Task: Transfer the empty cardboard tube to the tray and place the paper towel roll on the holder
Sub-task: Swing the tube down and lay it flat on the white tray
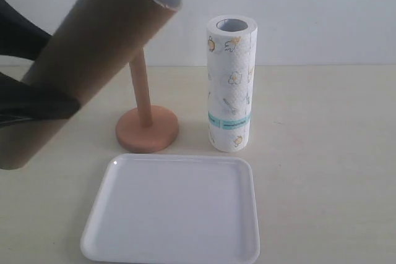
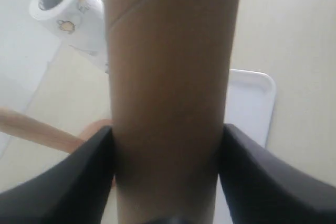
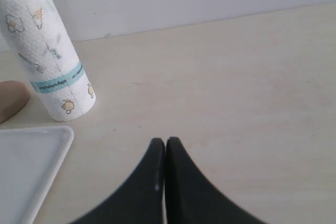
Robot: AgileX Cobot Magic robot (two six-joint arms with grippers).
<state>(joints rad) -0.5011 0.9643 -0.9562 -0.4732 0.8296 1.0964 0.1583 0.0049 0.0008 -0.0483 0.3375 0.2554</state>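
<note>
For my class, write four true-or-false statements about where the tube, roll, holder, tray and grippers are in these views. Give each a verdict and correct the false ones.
1. The left gripper holds the empty cardboard tube tilted in the air. True.
2. The paper towel roll sits on the holder. False: it stands upright on the table beside the holder, whose rod is bare.
3. Nothing lies on the tray. True.
4. The right gripper is open around the roll. False: its fingers are shut together, holding nothing, apart from the roll.
</note>
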